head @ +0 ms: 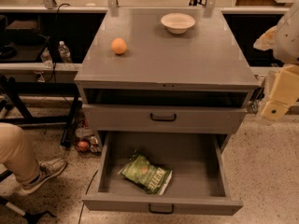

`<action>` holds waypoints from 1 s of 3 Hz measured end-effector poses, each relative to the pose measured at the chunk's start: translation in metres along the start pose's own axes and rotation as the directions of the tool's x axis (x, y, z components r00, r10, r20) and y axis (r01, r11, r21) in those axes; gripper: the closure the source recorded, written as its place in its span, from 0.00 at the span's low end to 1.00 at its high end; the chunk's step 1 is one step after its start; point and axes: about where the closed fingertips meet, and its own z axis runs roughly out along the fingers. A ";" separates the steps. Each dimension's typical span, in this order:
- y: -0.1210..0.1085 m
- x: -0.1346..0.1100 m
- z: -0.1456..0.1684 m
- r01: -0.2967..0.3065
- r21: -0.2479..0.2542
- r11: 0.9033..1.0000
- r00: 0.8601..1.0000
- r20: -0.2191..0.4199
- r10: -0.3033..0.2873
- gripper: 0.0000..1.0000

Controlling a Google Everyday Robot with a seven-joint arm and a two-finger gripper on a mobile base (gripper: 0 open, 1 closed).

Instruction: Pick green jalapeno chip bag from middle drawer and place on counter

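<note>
Camera view. Middle drawer (196, 203), lower centre, stood open; green jalapeno chip bag (147, 173) lay inside. Desk (187, 55), upper centre, bore orange fruit (118, 45) and bowl (177, 22). Pincer (279, 97), right edge, hung apart; grip state could not be told.
</note>
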 end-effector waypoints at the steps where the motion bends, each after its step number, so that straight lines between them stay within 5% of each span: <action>1: 0.000 0.000 0.000 0.000 0.000 1.000 1.000 0.000 0.000 0.00; 2: 0.009 0.001 0.011 -0.026 -0.013 1.000 0.999 0.035 0.027 0.00; 3: 0.032 0.002 0.060 -0.094 -0.093 0.991 0.987 0.124 0.105 0.00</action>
